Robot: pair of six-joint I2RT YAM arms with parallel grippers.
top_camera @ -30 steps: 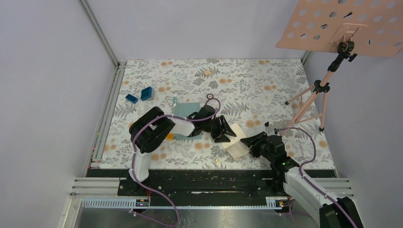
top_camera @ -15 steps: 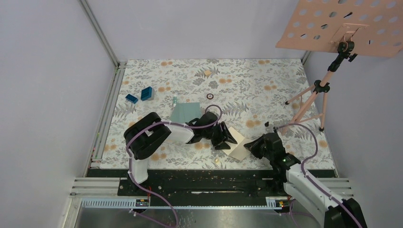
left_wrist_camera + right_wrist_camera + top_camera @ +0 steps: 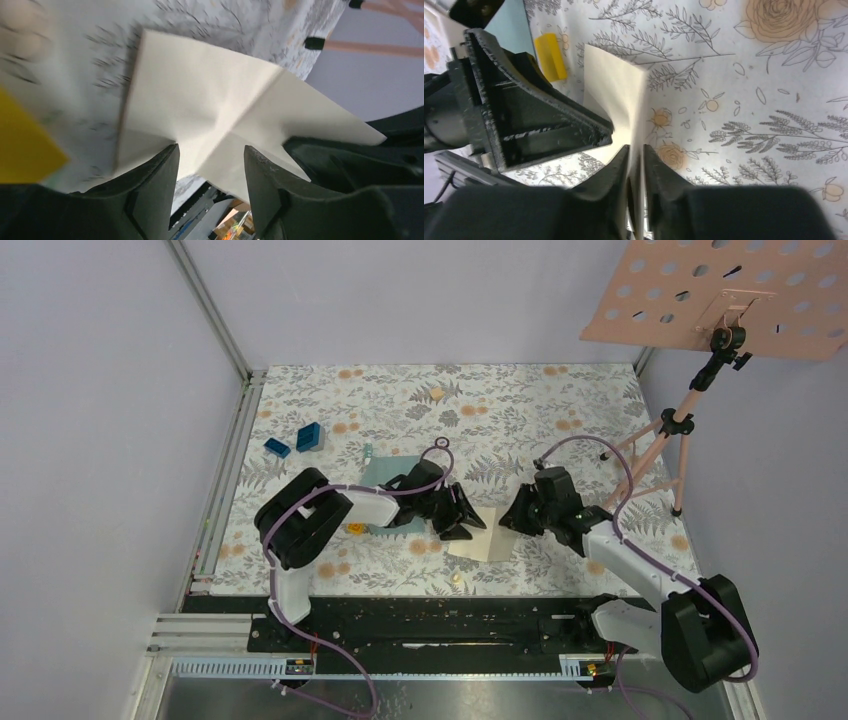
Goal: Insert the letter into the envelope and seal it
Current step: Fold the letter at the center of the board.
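Standing here, I can't read any writing, label, brand or number on anything. The letter (image 3: 215, 115) shows a plain cream face marked only by fold creases. The tablecloth (image 3: 560, 420) carries just a print of flowers and ferns, with no words on it.

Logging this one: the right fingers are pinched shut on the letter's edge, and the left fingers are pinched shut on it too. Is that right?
Not quite. The right fingers are shut on the letter at its edge, but the left fingers stand apart, with the letter showing in the gap between them. The left wrist view shows this.
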